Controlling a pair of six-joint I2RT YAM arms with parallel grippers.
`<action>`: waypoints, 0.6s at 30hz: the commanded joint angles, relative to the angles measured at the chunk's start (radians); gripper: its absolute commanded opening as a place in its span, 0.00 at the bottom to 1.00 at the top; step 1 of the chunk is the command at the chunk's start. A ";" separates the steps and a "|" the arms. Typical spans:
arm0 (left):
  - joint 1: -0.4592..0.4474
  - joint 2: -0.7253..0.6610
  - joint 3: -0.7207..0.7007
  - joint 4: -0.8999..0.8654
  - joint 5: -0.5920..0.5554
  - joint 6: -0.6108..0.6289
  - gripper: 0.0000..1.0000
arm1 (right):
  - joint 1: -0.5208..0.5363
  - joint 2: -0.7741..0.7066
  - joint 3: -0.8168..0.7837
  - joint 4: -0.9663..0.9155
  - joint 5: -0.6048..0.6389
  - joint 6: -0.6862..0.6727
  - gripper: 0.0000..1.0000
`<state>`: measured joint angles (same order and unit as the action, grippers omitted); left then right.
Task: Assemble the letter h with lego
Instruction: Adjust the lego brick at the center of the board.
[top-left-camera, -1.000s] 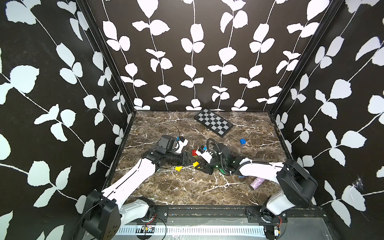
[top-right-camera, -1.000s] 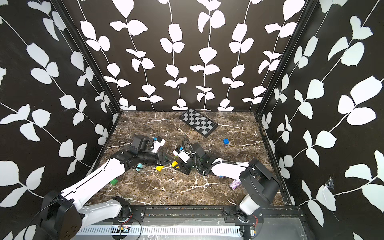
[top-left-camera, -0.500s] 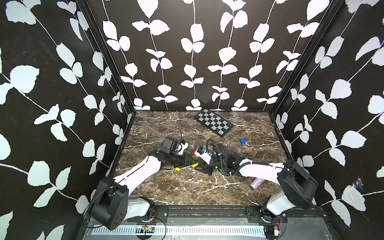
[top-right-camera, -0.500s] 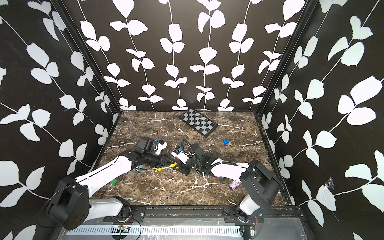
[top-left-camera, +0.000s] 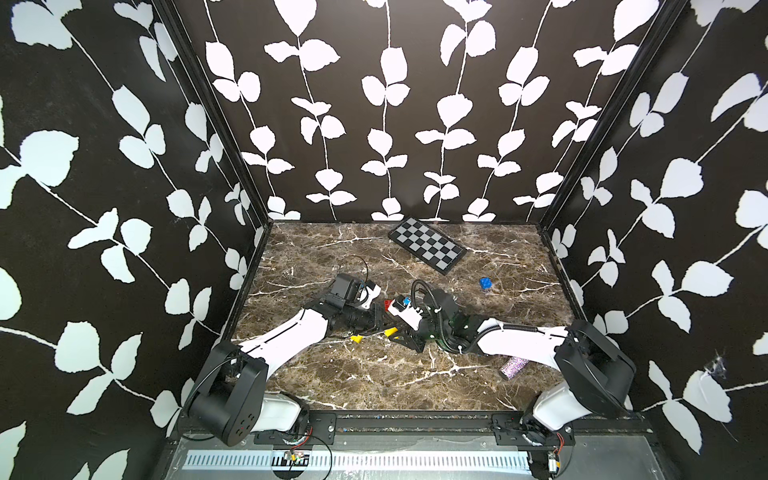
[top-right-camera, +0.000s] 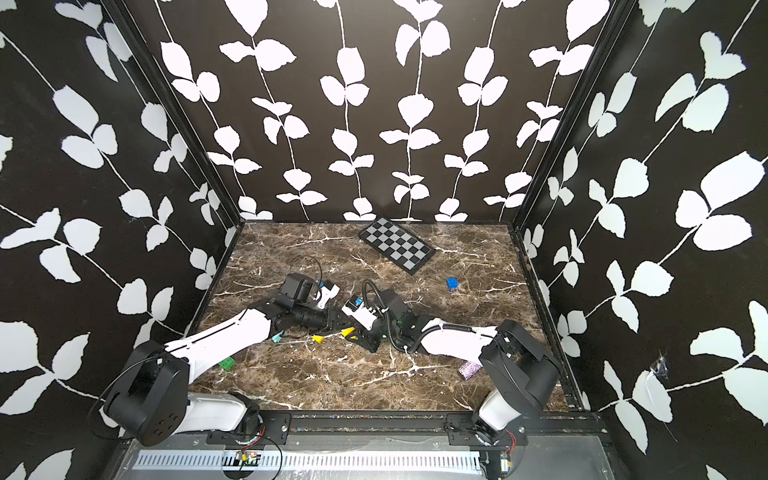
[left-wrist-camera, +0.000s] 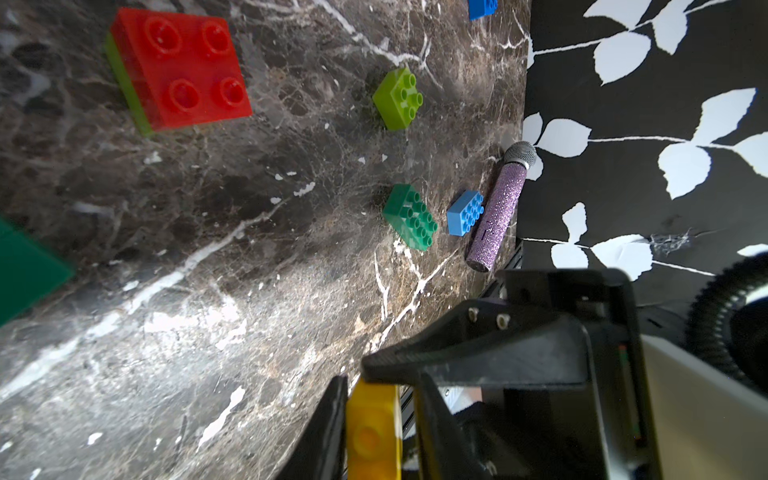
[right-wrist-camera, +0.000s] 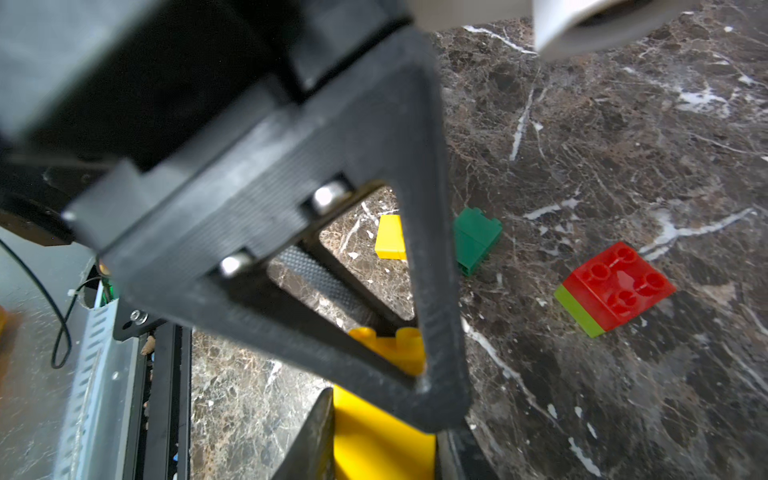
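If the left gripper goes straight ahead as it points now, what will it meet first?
Most likely the right gripper: its black finger stands directly ahead of the left gripper, just past the yellow brick between its own fingers. The exact gap is unclear.

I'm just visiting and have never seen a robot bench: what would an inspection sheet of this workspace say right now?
Surface: brown marble-look tabletop, white veins.
Job's things: loose lego: red-on-lime pair, lime brick, dark green brick, blue brick, second blue brick farther back, loose yellow brick.
Clutter: glittery purple microphone beside the blue brick; checkered board at the back.
Pincers: right pincer shut on a yellow brick; left pincer: fingers flank yellow lego, grip unclear.
Cables: ribbed black hose on the right arm.
Surroundings: black walls with white leaf print.
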<state>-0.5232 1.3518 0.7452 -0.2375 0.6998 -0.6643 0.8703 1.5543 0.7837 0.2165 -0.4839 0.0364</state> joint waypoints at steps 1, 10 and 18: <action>-0.006 -0.021 0.000 -0.047 0.014 0.042 0.30 | 0.001 -0.033 0.018 -0.014 0.025 -0.014 0.00; -0.005 -0.047 -0.017 -0.124 0.024 0.086 0.20 | 0.006 -0.025 0.032 -0.025 -0.001 -0.020 0.00; -0.005 -0.044 -0.025 -0.001 0.035 -0.007 0.00 | 0.018 -0.042 0.020 -0.021 0.068 0.012 0.18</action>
<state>-0.5251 1.3277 0.7300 -0.2874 0.7143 -0.6456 0.8837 1.5452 0.7895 0.1658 -0.4549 0.0353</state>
